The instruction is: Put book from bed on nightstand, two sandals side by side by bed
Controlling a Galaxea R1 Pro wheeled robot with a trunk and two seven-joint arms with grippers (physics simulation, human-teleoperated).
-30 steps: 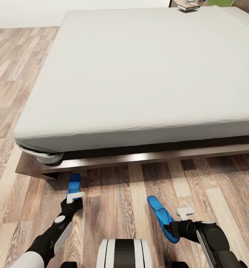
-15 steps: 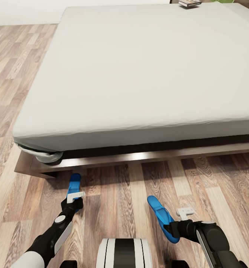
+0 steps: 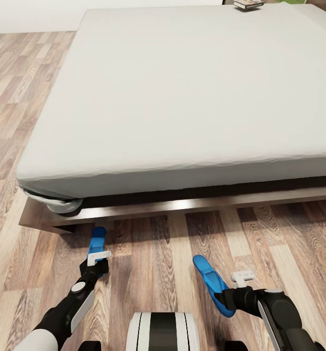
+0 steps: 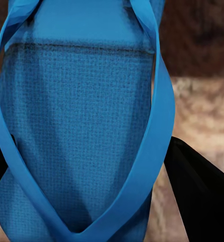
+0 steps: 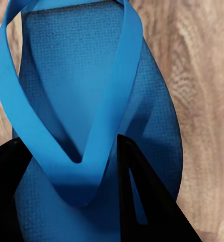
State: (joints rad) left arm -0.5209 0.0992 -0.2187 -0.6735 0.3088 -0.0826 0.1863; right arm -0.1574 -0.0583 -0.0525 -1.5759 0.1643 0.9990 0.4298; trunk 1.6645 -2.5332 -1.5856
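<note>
Head view first: the very large bed [image 3: 182, 92] with its plain off-white mattress and low dark wood frame spans most of the scene, standing on a wood-plank floor [image 3: 16, 122] in mixed brown and grey tones. At the bed's far edge, near the top of the view, lies a small thin object that may be the book [image 3: 248, 4]; it is too small to make out its cover. On the floor just in front of the bed frame, both arms hold bright blue flip-flop sandals. The left gripper [image 3: 98, 259] has its fingers closed around the toe end of the left blue sandal [image 3: 97, 241], whose heel points toward the bed frame and comes close to it. The right gripper [image 3: 231, 297] has its fingers closed on the right blue sandal [image 3: 211, 282], which lies tilted, its heel angled toward the bed and well short of the frame. The two sandals are well apart, with bare floor between them.

Left wrist view: the blue textured sole and strap of the left sandal [image 4: 81, 126] lie between the dark fingers [image 4: 202, 196].

Right wrist view: the right sandal [image 5: 91, 116] sits with its strap's V just beside one dark finger [image 5: 142, 201], wood floor behind it.
</note>
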